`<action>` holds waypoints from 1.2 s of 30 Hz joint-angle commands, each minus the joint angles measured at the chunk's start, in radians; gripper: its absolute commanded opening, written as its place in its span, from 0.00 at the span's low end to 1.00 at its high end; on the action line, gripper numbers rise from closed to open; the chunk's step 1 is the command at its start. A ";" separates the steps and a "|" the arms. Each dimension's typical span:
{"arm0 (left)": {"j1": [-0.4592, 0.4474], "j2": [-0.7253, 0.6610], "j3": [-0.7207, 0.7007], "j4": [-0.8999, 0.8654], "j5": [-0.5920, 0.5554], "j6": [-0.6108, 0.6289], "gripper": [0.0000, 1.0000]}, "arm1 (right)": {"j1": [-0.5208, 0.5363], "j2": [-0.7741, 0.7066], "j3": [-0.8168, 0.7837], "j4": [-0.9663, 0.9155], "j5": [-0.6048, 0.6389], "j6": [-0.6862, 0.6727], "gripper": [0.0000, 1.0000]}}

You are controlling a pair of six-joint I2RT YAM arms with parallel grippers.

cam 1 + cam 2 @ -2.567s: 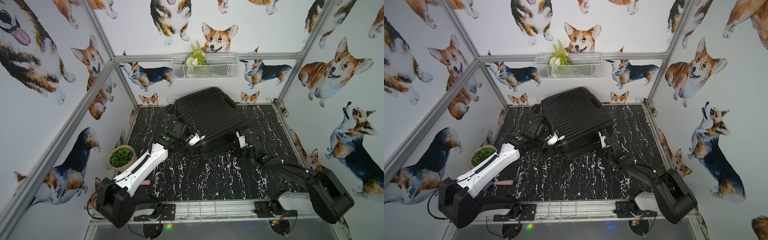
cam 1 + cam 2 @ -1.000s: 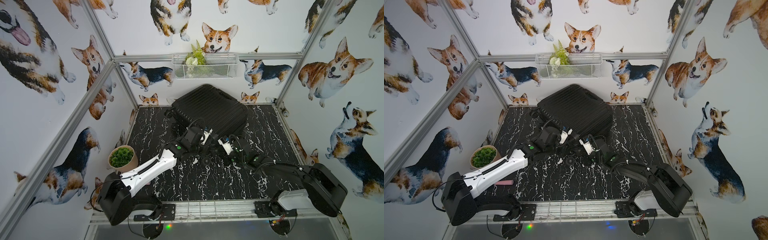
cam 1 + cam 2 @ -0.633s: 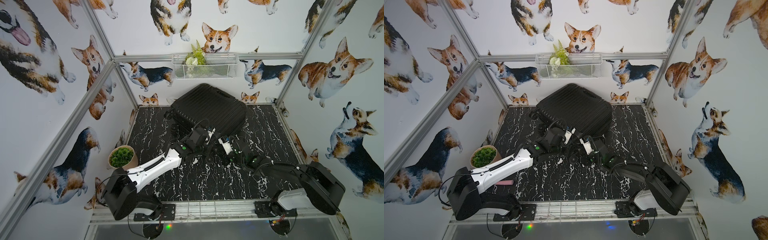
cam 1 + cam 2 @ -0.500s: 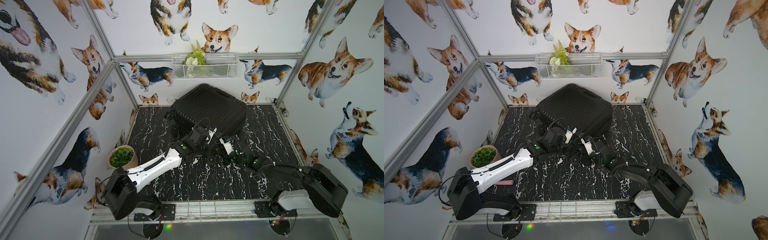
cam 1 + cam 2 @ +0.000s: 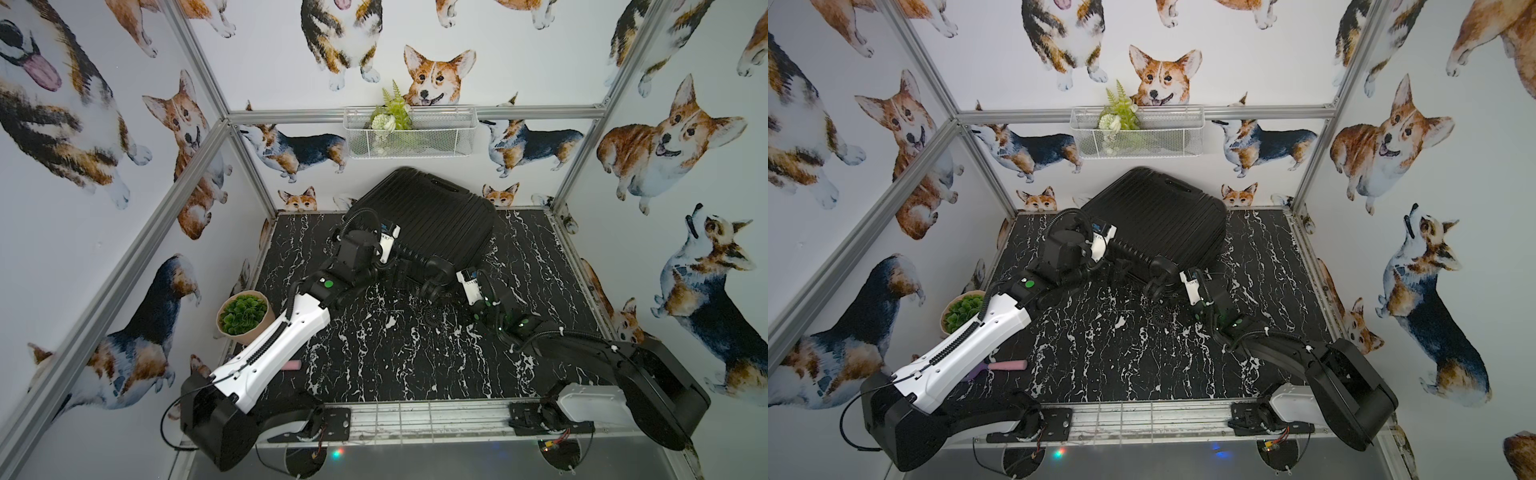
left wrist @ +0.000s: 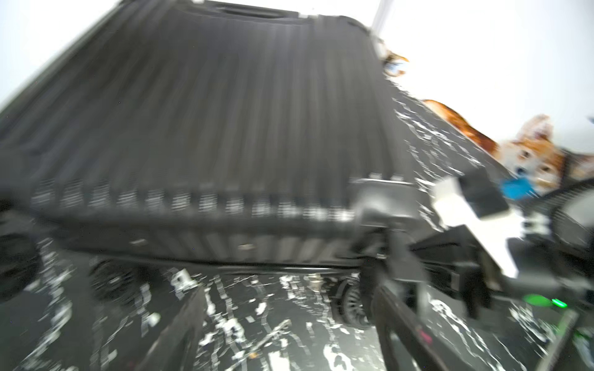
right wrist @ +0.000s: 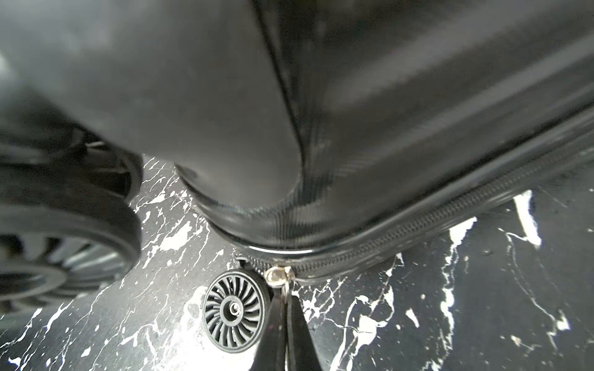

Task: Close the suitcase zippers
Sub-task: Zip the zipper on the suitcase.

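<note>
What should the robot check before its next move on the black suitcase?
1. Right gripper shut on the zipper pull: ok.
2. Left gripper open and empty: ok.
3. Suitcase lid down: ok.
4. Zipper teeth beside the pull joined: ok.
5. Teeth joined all the way round: cannot tell.
6. Suitcase's own wheel, close by the pull, out of the way: cannot tell.
</note>
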 commanded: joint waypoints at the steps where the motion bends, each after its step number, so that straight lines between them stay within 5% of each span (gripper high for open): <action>1: 0.138 0.029 0.055 -0.116 -0.028 0.040 0.84 | -0.004 -0.005 -0.002 -0.020 0.044 0.009 0.00; 11: 0.385 0.231 0.198 -0.155 0.008 0.176 0.85 | -0.006 0.011 0.016 -0.032 0.022 0.008 0.00; 24: 0.469 0.487 0.371 -0.157 0.076 0.305 0.84 | -0.006 0.011 0.019 -0.046 0.026 0.008 0.00; 32: 0.471 0.573 0.426 -0.212 0.150 0.335 0.69 | -0.006 0.011 0.022 -0.056 0.032 0.002 0.00; 36: 0.470 0.589 0.433 -0.230 0.132 0.333 0.51 | -0.006 0.011 0.022 -0.061 0.038 0.002 0.00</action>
